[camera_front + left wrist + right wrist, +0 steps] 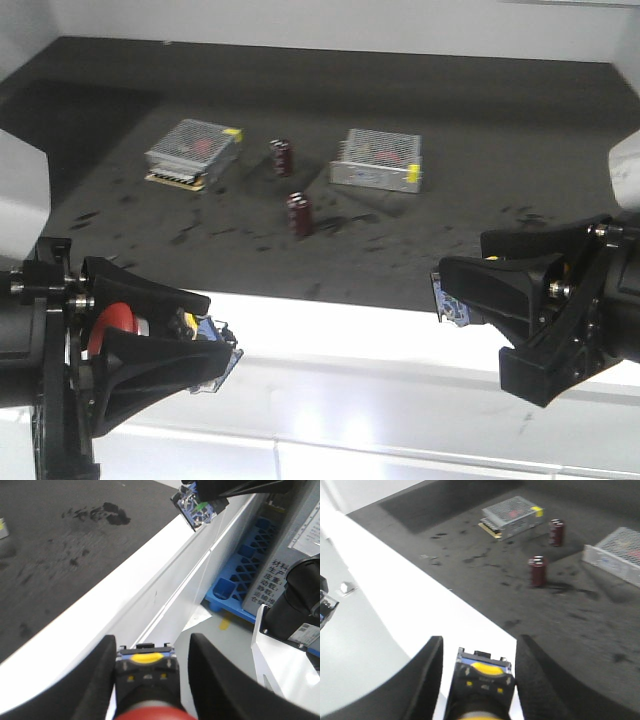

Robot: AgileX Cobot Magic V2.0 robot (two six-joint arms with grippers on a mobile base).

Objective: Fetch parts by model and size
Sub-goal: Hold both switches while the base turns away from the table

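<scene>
The left claw (207,335) is pinching the red-capped switch (150,325) between its black fingers, red cap toward the wrist and blue base pointing outward. It is held off the dark tabletop (480,120), above the white front ledge (330,325). The right claw (479,647) likewise pinches the yellow-capped switch (482,679), its base end protruding past the fingertips, also over the white ledge and well apart from the left claw. On the tabletop lie two metal-mesh power supply boxes, one left (193,152) and one right (378,160). One brown capacitor (282,157) stands between them, and a second capacitor (299,214) stands nearer the ledge.
</scene>
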